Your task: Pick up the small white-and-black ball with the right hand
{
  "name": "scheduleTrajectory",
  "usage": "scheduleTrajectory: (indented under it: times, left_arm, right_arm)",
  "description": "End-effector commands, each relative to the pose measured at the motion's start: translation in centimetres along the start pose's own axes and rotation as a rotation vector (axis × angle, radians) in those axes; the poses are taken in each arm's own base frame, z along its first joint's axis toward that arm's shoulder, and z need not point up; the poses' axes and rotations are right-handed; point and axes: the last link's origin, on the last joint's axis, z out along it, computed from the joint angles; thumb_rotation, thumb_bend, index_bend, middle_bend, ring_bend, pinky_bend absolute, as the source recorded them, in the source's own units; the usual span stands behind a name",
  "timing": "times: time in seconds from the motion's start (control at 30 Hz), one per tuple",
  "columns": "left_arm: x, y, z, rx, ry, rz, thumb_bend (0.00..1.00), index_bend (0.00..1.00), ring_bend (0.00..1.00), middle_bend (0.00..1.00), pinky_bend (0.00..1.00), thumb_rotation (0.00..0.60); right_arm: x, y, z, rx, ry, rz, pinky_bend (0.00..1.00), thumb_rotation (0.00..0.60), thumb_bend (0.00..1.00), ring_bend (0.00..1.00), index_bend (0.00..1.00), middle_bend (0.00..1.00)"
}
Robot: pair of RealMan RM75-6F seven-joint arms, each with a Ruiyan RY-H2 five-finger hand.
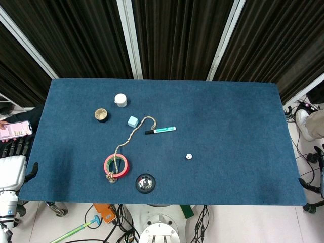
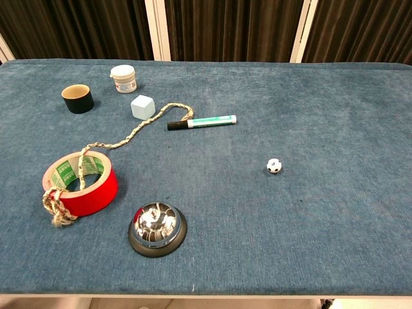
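The small white-and-black ball sits alone on the blue table, untouched by either hand. From the ball, a teal marker lies up and to the left. Farther left are a pale blue cube, a white jar and a black-and-tan cup. A silver bell rests down-left of the ball; beyond it, a braided rope threads a red tape roll. Possibly the left hand shows at the head view's edge, its pose unclear; the right hand's fingers show at its right edge.

Bright, even overhead light, soft shadows, sharp focus; glare glints on the chrome bell.
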Motion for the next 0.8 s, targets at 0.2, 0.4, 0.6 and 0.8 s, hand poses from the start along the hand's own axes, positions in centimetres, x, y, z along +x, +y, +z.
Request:
scheduleTrajectory:
  times: [0.2,0.4,0.6,0.8]
  left_arm:
    - [0.0,0.0,-0.1,0.000,0.001,0.002,0.41,0.03,0.02,0.00,0.10,0.600]
    - [0.0,0.0,0.0,0.002,-0.001,0.003,0.41,0.03,0.02,0.00,0.10,0.600]
    - [0.0,0.2,-0.3,-0.002,0.006,0.006,0.41,0.03,0.02,0.00,0.10,0.600]
    - [0.1,0.1,-0.2,0.007,0.007,-0.001,0.41,0.03,0.02,0.00,0.09,0.600]
  right_arm:
    - [0.0,0.0,0.0,0.003,-0.006,0.006,0.04,0.600,0.27,0.02,0.14,0.05]
    - [-0.1,-0.1,0.0,0.002,-0.007,0.004,0.04,0.600,0.27,0.02,0.14,0.05]
    - [-0.9,-0.9,0.3,0.043,-0.053,0.037,0.04,0.600,0.27,0.02,0.15,0.05]
    - [-2.4,-3.5,2.0,0.146,-0.110,0.062,0.04,0.600,0.27,0.02,0.18,0.05]
